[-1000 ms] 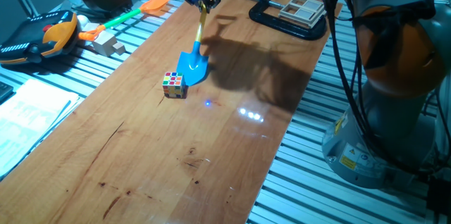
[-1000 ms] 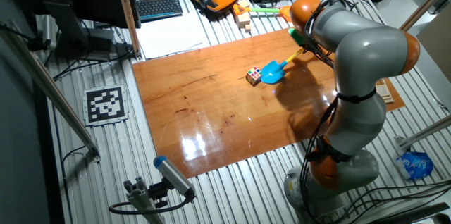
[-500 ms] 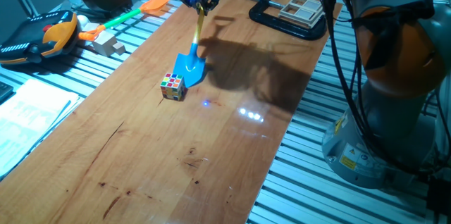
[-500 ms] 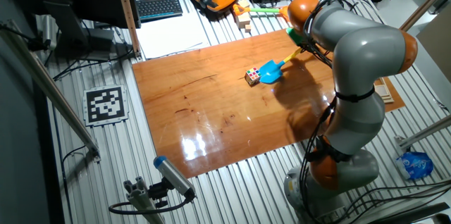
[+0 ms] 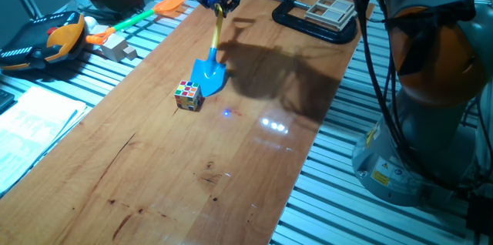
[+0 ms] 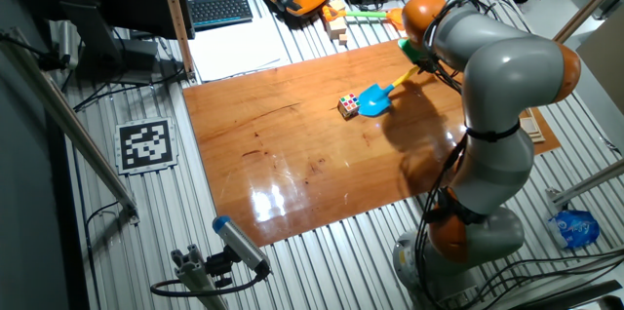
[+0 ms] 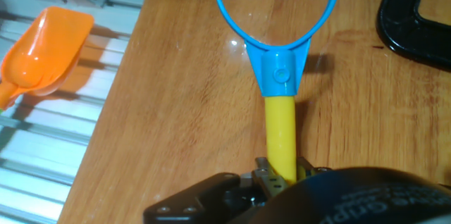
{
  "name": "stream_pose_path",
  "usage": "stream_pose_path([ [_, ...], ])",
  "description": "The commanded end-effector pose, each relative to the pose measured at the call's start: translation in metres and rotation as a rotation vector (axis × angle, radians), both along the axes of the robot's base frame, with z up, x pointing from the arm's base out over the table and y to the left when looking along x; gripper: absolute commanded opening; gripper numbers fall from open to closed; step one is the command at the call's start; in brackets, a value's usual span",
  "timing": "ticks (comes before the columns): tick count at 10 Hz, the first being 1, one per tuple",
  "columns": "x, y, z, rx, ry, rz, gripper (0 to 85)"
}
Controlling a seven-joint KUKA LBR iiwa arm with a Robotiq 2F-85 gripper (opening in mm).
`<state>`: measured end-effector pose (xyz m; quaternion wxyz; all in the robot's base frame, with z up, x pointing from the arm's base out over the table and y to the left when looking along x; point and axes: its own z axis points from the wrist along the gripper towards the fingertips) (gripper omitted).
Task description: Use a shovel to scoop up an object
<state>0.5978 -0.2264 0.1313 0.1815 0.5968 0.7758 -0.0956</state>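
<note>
Your hand (image 5: pixel 219 2) is clamped on the yellow shaft of the shovel (image 5: pixel 211 68), whose blue blade rests on the worktop (image 5: pixel 231 160) right against the puzzle cube (image 5: pixel 188 94) (contact looks likely, though it's too small to confirm). You're holding still, with the blade beside the cube. The hand view shows only the D-handle, never the blade.

Tabletop (image 5: pixel 254 160): varnished wood, glossy, with bright light reflections and a few dark scratches. Surrounding bench (image 6: pixel 117 203): ribbed metal slats, dull grey. Shovel (image 5: pixel 209 72): smooth moulded plastic, slightly shiny blue blade and yellow shaft. Cube (image 5: pixel 188 93): plastic with glossy coloured squares. Robot arm shell (image 6: pixel 507 66): smooth, satin grey. Far clamp (image 5: pixel 308 25): matt black.
</note>
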Motion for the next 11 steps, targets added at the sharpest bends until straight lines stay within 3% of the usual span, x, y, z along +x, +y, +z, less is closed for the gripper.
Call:
stream_pose_path([
  [1, 0.0004, 0.0005, -0.0001, 0.003, 0.0, 0.001, 0.0],
  [4, -0.0011, -0.0022, 0.0024, 0.002, 0.001, 0.011, 0.0],
  [6, -0.0008, -0.0015, 0.0021, 0.025, 0.026, 0.009, 0.0],
  [8, 0.0014, 0.0029, 0.0002, 0.012, 0.017, 0.018, 0.0],
  [11, 0.0019, 0.0039, 0.0004, 0.015, 0.024, 0.029, 0.0],
])
